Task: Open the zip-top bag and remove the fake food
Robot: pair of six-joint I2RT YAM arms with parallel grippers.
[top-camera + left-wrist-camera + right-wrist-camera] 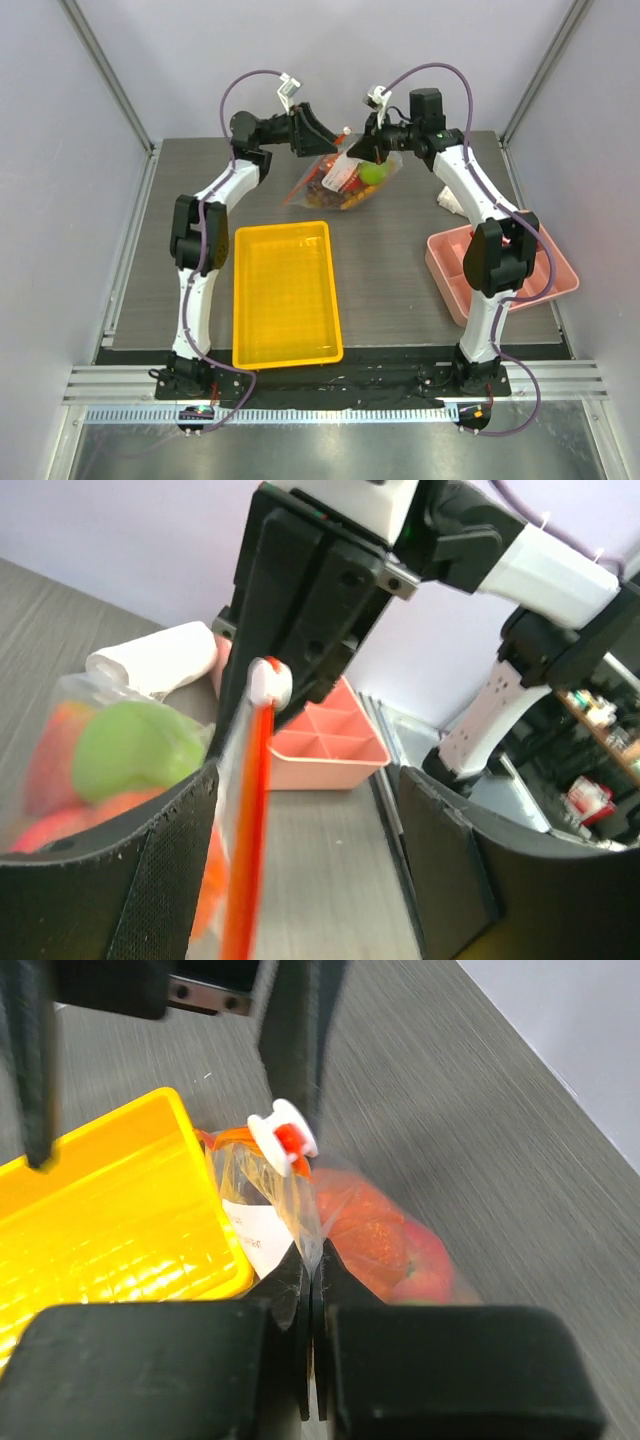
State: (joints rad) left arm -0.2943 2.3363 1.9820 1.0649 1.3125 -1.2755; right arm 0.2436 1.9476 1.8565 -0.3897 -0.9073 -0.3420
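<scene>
The zip-top bag (340,180) hangs above the back of the table, full of fake food: a green apple (135,745), a red apple (385,1245) and orange pieces. My right gripper (312,1290) is shut on the bag's clear top edge, just below the white slider (283,1135). It also shows in the top view (362,150). My left gripper (300,850) is open. The orange-red zip strip (250,820) runs between its jaws, close to the left finger (150,860). In the top view the left gripper (322,140) is at the bag's left end.
A yellow tray (285,290) lies on the table in front of the bag, also in the right wrist view (100,1220). A pink divided tray (500,265) sits at the right edge. A white roll of cloth (160,655) lies to the right of the bag.
</scene>
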